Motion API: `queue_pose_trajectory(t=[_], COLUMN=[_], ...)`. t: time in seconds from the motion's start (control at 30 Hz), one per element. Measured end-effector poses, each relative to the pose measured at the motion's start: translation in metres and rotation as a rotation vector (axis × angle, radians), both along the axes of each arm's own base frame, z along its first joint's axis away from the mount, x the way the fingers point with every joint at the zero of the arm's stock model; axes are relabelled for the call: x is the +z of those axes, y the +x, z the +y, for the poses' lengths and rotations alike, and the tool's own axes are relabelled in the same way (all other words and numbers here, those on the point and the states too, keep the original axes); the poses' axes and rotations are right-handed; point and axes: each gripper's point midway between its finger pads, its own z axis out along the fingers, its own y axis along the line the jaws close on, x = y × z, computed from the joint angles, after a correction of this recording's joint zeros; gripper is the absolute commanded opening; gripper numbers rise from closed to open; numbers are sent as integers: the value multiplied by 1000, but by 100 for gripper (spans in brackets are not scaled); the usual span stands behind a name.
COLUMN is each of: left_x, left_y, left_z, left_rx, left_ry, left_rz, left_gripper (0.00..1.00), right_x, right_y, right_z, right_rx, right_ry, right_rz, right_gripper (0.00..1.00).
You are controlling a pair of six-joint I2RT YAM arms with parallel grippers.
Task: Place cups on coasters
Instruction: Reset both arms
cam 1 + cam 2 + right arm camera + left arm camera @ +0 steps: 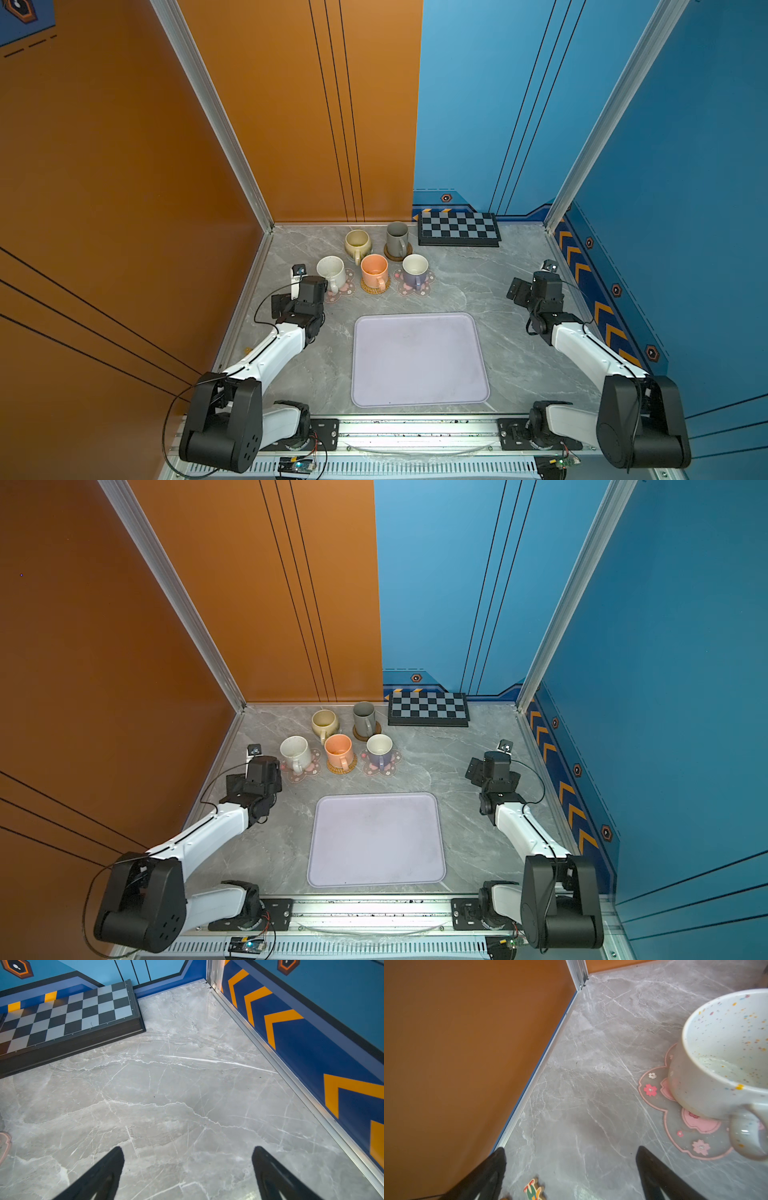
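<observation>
white speckled cup [331,271] stands upright on a pink flower-shaped coaster [347,291] at the counter's [498,282] far left, handle toward the near edge, just beside the left jaws; the left arm is nearer. orange cup [374,269] on woven rattan round [386,285], lavender cup [415,268] on a second flower coaster [424,290], tall grey cup [397,237] on a brown disc [389,254]. no coaster shows under the beige cup [357,242]. left and right jaws stand spread, holding nothing. glazed ceramic: judged slippery.
</observation>
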Motion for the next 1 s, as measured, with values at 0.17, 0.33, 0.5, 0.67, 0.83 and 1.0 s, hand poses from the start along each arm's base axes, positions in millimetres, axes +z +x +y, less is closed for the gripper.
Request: queue_pose_trajectory(t=[0.17,0.33,0.5,0.67,0.83,1.0], left_x=[-21,-22,-14,-6,-12,-25], left_y=[-11,-3,8,19,22,27], left_z=[7,7,1,-6,-8,-15], left_rx=[0,-20,-53,-88,-104,-142], left_ry=[20,7,-22,-73,-104,-120], left_rz=[-53,-108,-170,-260,-314,-331], left_gripper=[98,98,98,98,98,98], right_x=[-7,-13,-17,-26,-36,-37], right_y=[11,16,19,23,27,30], right_z=[0,1,-1,1,12,34], right_rx=[19,49,56,71,119,193], right_ry=[-2,-29,-44,-47,-65,-110], right_rz=[-48,-95,-122,-129,-101,-98], right_gripper=[100,100,100,100,100,100])
